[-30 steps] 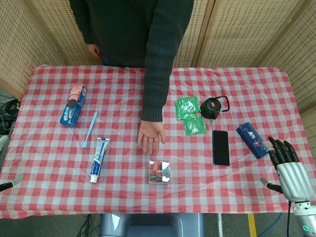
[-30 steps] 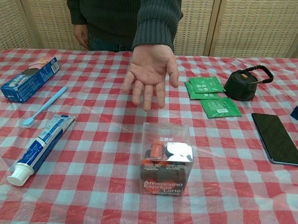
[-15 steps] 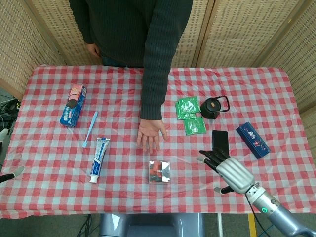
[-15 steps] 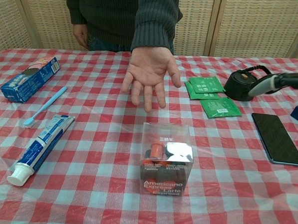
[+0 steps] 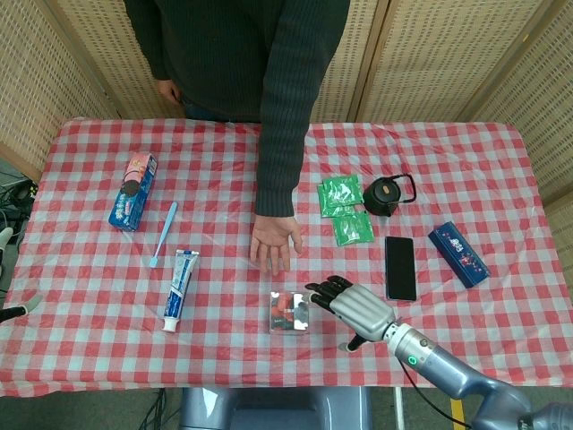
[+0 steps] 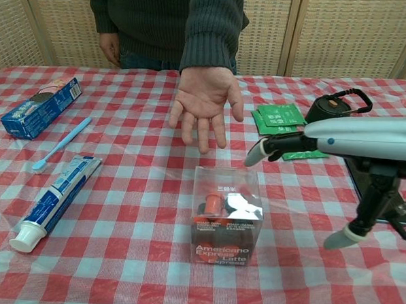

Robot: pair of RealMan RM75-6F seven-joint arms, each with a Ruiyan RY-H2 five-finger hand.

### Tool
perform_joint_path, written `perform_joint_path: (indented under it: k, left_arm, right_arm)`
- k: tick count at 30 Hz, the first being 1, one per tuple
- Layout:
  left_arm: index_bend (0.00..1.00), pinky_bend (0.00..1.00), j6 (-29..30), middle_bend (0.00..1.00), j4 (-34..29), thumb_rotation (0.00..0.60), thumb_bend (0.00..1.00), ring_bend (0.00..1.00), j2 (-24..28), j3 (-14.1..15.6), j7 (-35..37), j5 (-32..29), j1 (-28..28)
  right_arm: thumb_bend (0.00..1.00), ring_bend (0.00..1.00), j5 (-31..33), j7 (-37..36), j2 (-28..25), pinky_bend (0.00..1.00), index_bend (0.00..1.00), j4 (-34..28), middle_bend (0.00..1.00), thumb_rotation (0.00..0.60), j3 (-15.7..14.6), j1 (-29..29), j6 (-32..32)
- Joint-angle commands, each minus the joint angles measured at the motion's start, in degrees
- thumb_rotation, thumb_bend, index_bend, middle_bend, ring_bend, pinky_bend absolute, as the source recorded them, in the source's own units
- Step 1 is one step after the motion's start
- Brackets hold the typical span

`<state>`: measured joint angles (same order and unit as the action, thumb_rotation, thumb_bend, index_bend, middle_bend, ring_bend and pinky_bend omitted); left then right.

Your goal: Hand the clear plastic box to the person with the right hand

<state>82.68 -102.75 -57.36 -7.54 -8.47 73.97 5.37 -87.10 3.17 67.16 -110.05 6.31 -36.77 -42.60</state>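
The clear plastic box (image 5: 289,312) (image 6: 227,215) with dark capsules inside stands on the checked cloth near the front edge. Just beyond it the person's open palm (image 5: 275,243) (image 6: 204,103) is held out, palm up. My right hand (image 5: 354,305) (image 6: 353,143) hovers open immediately right of the box, fingers spread toward it and thumb hanging down, not touching it. Only two fingertips of my left hand (image 5: 20,310) show at the far left edge of the head view, away from the box.
A toothpaste tube (image 5: 180,288), blue toothbrush (image 5: 164,232) and blue snack box (image 5: 133,191) lie left. Green sachets (image 5: 345,209), a small black kettle (image 5: 387,194), a black phone (image 5: 400,267) and a dark blue box (image 5: 457,253) lie right, behind my right hand.
My right hand has swept left from the table's right edge, past the phone, to just beside the box. The person's palm and the box have stayed put.
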Motion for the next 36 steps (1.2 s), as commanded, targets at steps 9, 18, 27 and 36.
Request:
perform_joint_path:
  k: [9, 18, 27, 36]
  left_arm:
    - [0.00, 0.00, -0.61, 0.00, 0.55, 0.600, 0.00, 0.00, 0.19, -0.36, 0.63, -1.15, 0.39]
    - [0.00, 0.00, -0.68, 0.00, 0.64, 0.600, 0.00, 0.00, 0.55, -0.40, 1.64, -1.44, 0.39]
    - [0.00, 0.00, -0.61, 0.00, 0.68, 0.600, 0.00, 0.00, 0.75, -0.33, 2.24, -1.49, 0.37]
    - [0.00, 0.00, -0.43, 0.00, 0.45, 0.600, 0.00, 0.00, 0.94, -0.23, 2.59, -1.44, 0.30]
  right_arm:
    - [0.00, 0.20, 16.45, 14.61, 10.78, 0.18, 0.18, 2.18, 0.19, 0.600, 3.61, -7.75, 3.20]
    - [0.21, 0.56, 23.93, 21.27, 17.35, 0.60, 0.36, 4.20, 0.53, 0.600, 4.34, -10.48, -2.44]
    - [0.34, 0.63, 21.53, 19.16, 18.22, 0.65, 0.49, 3.11, 0.61, 0.600, 5.59, -10.21, -7.05]
    - [0.34, 0.63, 20.05, 15.24, 11.88, 0.64, 0.49, -2.63, 0.61, 0.600, 11.89, -10.77, -9.92]
